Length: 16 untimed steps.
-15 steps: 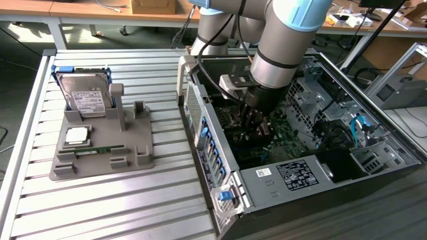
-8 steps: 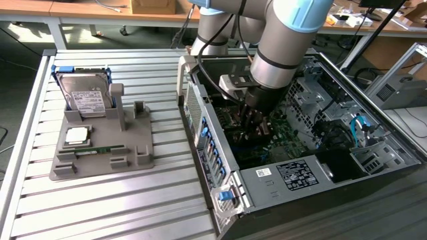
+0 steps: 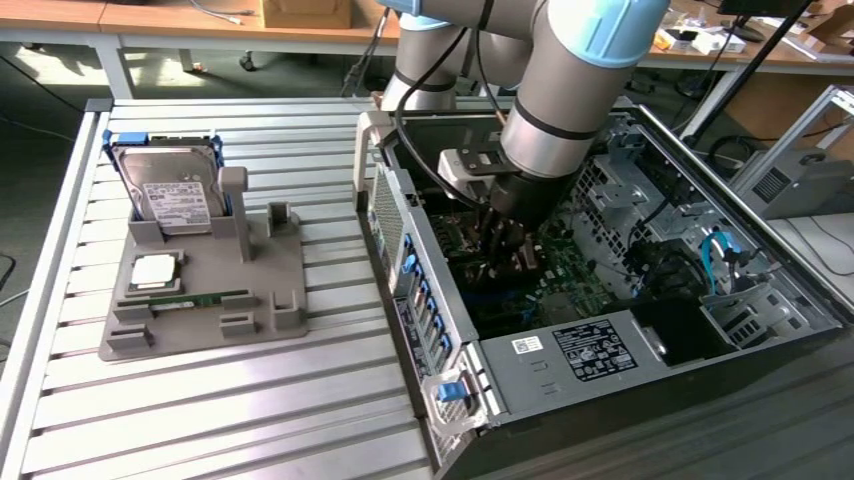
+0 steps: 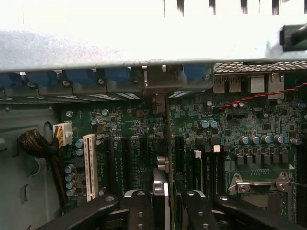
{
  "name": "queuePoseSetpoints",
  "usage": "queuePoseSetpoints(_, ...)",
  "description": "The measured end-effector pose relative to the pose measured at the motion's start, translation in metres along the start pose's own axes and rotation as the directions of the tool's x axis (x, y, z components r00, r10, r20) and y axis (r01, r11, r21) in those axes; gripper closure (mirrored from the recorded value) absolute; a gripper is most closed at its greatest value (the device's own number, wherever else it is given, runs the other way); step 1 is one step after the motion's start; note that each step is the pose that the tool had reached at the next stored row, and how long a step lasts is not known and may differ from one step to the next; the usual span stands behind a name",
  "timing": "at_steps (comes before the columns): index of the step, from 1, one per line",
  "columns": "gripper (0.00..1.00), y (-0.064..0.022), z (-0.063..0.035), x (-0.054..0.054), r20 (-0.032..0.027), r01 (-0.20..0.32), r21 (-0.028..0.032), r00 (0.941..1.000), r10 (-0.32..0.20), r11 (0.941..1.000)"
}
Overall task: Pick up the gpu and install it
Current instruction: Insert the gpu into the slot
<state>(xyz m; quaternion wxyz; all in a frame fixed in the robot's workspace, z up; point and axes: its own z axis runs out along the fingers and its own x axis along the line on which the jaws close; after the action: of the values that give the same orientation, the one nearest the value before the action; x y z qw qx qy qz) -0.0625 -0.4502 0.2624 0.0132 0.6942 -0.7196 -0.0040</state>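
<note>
Standing edge-on — gpu (image 4: 167, 158) in claw (image 4: 163, 199), bracket toward case rear.

**Lighting and picture quality, both views**

Exterior view: we found even, bright daylight-like light on the slatted table (image 3: 240, 400), with soft shadows and a dark interior in the computer case (image 3: 627, 300). Wrist view: we recorded heavy glare washing the case wall (image 4: 144, 38) to near white, a dim motherboard (image 4: 240, 124) below, and the gripper (image 4: 163, 206) dark but fairly sharp in the foreground.
</note>
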Motion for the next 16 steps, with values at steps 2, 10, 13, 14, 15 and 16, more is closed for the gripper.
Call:
queuePoseSetpoints(2, 0.73, -0.0001, 0.0007, 0.0001, -0.0015, 0.000, 0.0000, 1.0000, 0.000, 1.0000)
queuePoseSetpoints(10, 0.73, -0.0001, 0.0037, 0.0009, -0.0017, 0.000, 0.0000, 1.0000, 0.000, 1.0000)
queuePoseSetpoints(13, 0.73, 0.0001, 0.0038, 0.0022, -0.0017, 0.000, 0.0001, 1.0000, 0.000, 1.0000)
queuePoseSetpoints(14, 0.73, 0.0001, 0.0039, 0.0023, -0.0017, 0.000, 0.0001, 1.0000, 0.000, 1.0000)
queuePoseSetpoints(15, 0.73, 0.0001, 0.0039, 0.0023, -0.0016, 0.000, 0.0001, 1.0000, 0.000, 1.0000)
queuePoseSetpoints(16, 0.73, 0.0001, 0.0039, 0.0024, -0.0018, 0.000, 0.0001, 1.0000, 0.000, 1.0000)
